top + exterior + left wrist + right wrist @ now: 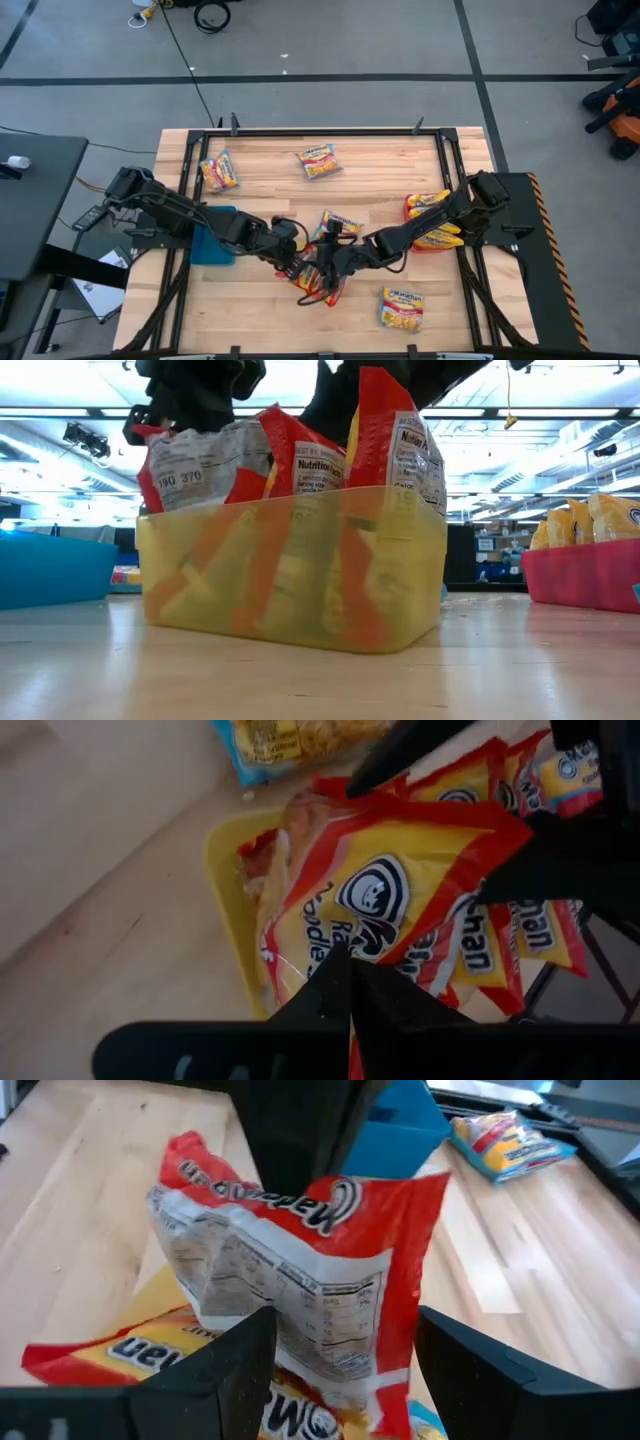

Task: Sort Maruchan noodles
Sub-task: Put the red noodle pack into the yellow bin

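A yellow tray (318, 290) near the table's front middle holds several red-orange Maruchan noodle packets (310, 460) standing on end. My left gripper (290, 262) comes from the left and is shut on one red packet (300, 1280). My right gripper (345, 1370) comes from the right and is open, one finger on either side of that same packet; I cannot tell whether they touch it. Loose packets lie at the far left (219, 170), far middle (318, 160), middle (338, 224) and near right (402, 308). My left gripper pinches the red packet's upper edge (345, 945) between its two shut fingers, slanting down from the table's left. The packet stands upright below the fingers, printed back toward my right gripper, its lower end among the other packets in the yellow tray.
A blue tray (212, 240) sits under my left arm. A red tray (412, 208) with yellow packets (440, 235) sits under my right arm. A black frame (330, 130) runs around the wooden table top. Bare wood lies at the near left and far right.
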